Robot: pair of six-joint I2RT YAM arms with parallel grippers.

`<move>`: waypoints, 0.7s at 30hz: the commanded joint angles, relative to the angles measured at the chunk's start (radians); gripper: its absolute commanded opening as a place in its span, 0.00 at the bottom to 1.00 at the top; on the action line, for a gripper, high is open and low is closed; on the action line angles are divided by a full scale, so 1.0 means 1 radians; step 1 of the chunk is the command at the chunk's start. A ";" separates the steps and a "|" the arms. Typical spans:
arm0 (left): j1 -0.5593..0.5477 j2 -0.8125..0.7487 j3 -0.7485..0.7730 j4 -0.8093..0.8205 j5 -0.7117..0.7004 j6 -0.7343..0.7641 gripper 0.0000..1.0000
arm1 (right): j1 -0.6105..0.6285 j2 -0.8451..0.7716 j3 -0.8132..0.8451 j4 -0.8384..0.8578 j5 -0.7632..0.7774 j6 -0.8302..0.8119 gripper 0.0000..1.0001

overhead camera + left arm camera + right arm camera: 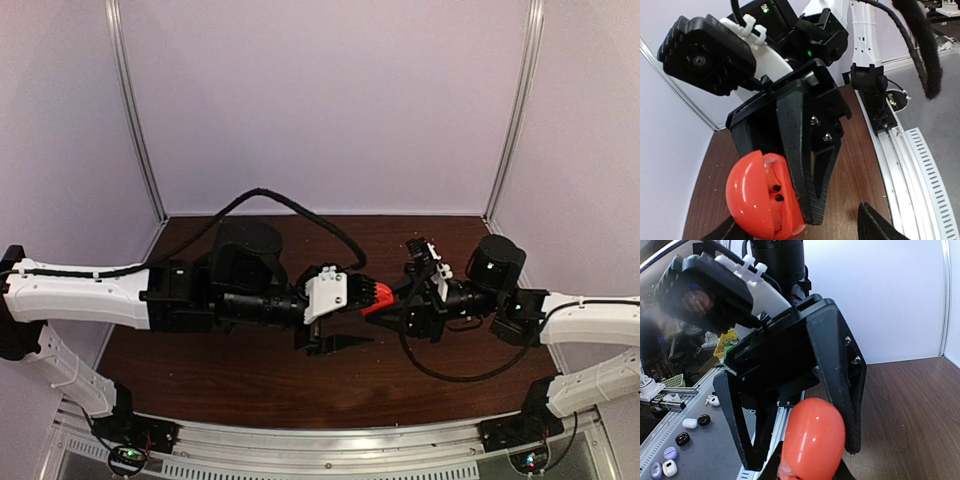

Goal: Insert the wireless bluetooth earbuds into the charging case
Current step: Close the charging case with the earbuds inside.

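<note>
Above the table (250,370): charging case (752,195), red, glossy, ajar, clamped by right gripper (388,300). Left gripper (348,315) spread, empty. Judged light, slippery; best gripped across the base.

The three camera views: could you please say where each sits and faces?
Top external: above and behind the arms, looking down on the table; left arm and right arm meet at the red case.
Left wrist: on the left arm, facing the right fingers gripping the open case; its own left fingers frame the bottom.
Right wrist: on the right arm, facing the spread left fingers; own fingers clasp the case.
Shared: every view shows the case.
</note>
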 commanded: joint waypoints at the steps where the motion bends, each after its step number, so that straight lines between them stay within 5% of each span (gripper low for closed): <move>1: -0.082 -0.013 -0.017 0.049 -0.086 0.129 0.72 | -0.039 0.034 0.020 0.044 0.057 0.091 0.00; 16: -0.140 -0.012 -0.047 0.101 -0.295 0.359 0.77 | -0.039 0.057 0.031 0.050 0.031 0.191 0.00; 21: -0.076 -0.032 -0.065 0.154 -0.337 0.212 0.85 | -0.045 0.069 0.037 0.023 0.038 0.173 0.00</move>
